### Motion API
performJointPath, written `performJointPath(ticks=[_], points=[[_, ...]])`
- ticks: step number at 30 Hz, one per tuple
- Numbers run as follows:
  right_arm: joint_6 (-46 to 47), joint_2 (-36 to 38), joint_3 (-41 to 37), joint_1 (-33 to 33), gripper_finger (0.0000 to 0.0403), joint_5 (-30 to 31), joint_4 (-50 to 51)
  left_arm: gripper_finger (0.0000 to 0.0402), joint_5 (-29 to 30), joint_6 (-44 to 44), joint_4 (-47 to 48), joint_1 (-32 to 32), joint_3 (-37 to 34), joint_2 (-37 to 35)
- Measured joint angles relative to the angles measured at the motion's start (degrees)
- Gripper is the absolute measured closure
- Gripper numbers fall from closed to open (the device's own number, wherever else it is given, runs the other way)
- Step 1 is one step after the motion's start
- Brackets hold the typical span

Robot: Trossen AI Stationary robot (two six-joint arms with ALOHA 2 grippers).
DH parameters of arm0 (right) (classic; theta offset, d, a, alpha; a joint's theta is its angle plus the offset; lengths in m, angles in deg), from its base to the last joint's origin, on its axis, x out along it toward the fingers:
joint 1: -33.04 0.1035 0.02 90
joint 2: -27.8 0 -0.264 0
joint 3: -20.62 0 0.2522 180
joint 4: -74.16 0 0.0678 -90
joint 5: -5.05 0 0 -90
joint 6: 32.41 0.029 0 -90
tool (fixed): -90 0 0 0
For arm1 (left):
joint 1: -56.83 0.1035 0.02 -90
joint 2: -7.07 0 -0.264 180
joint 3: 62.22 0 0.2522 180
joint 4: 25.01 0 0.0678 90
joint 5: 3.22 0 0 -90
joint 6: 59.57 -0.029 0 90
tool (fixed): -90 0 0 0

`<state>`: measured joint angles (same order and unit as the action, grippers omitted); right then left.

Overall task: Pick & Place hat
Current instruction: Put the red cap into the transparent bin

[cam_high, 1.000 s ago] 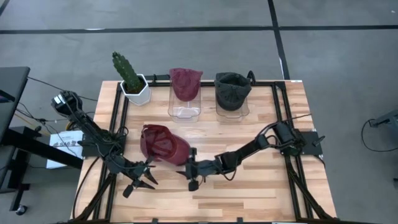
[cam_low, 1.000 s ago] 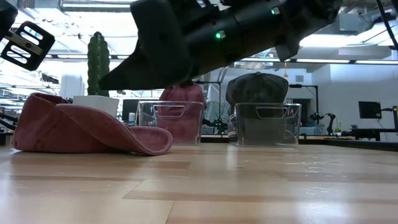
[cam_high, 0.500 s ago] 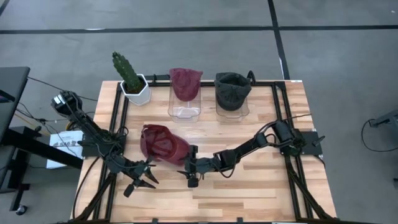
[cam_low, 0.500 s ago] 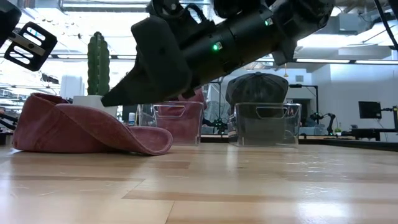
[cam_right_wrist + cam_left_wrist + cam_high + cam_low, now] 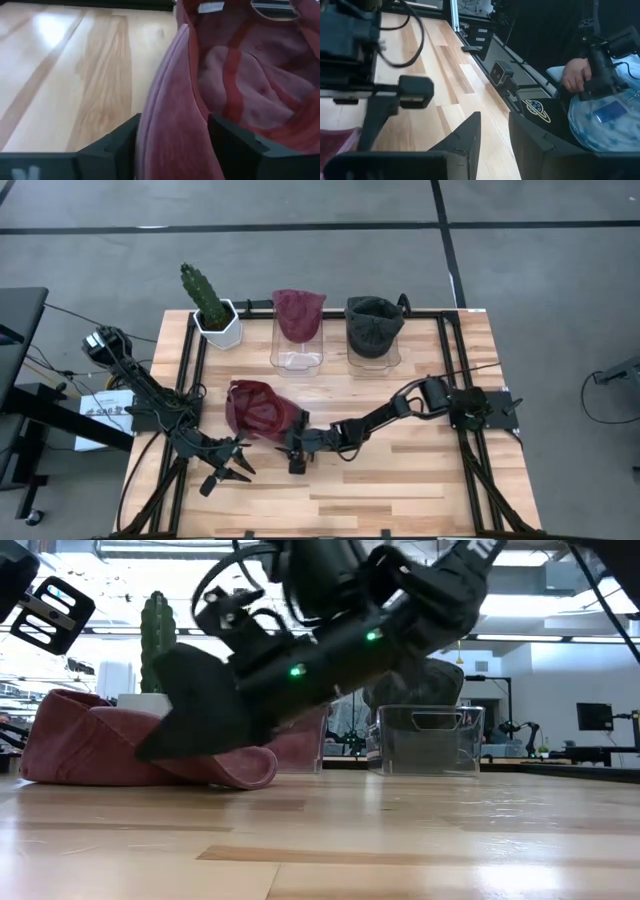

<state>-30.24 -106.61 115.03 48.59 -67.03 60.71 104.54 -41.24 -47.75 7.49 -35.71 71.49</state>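
Item: maroon cap (image 5: 262, 412), upside down, centre-left of the high view. Soft, light, floppy crown; stiffer brim is likely best hold. Right gripper (image 5: 172, 137) spread wide, straddling brim. Left gripper (image 5: 226, 472) parted, idle lower left.

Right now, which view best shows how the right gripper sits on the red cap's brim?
The right wrist view: the red cap's brim lies between the right gripper fingers, still open. The high view shows their position on the table; the low view hides the contact; the left wrist view misses it.
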Motion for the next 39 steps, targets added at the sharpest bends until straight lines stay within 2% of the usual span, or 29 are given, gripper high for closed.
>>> performJointPath(ticks=[3, 6, 8, 13, 18, 24, 28, 30, 33, 36, 39], points=[[2.08, -1.12, 1.34, -0.35, 0.0253, 0.08, 0.91, 0.0304, 0.00, 0.05, 0.01, 0.00, 0.00, 0.00], [3.16, 0.16, 2.10, -0.63, 0.0353, 0.89, 5.32, 0.0304, 0.00, 0.16, 0.01, 0.00, 0.00, 0.00], [3.74, 2.07, 2.19, -0.57, 0.0384, 3.46, 8.58, 0.0304, 0.00, 0.15, 0.01, 0.00, 0.00, 0.00], [6.04, 7.55, 1.90, 2.14, 0.0397, 13.45, 20.36, 0.0304, 0.00, 0.17, 0.01, -0.02, 0.00, 0.00], [11.33, 15.63, 1.47, 6.81, 0.0398, 28.48, 35.75, 0.0304, 0.02, 0.19, 0.01, -0.10, 0.00, 0.00], [28.69, 22.61, 1.37, 13.64, 0.0400, 46.57, 58.17, 0.0304, 0.04, 0.39, 0.00, -0.11, 0.00, 0.02], [49.90, 25.66, 1.37, 19.80, 0.0400, 55.46, 76.70, 0.0304, 1.41, 0.15, 0.00, -0.09, 0.00, 0.02], [61.83, 26.51, 1.42, 22.54, 0.0401, 57.53, 84.61, 0.0304, 3.14, 0.11, -0.01, -0.09, 0.00, 0.02], [74.82, 26.92, 1.39, 25.43, 0.0401, 56.73, 91.86, 0.0304, 6.12, -0.02, 0.01, -0.04, 0.00, 0.02], [78.28, 27.63, 1.39, 26.80, 0.0402, 54.81, 91.87, 0.0304, 7.86, -1.06, 0.01, -0.04, 0.00, 0.02], [74.30, 28.54, 1.39, 26.70, 0.0402, 49.21, 86.55, 0.0304, 8.56, -3.19, -0.04, -0.04, 0.00, 0.02]])
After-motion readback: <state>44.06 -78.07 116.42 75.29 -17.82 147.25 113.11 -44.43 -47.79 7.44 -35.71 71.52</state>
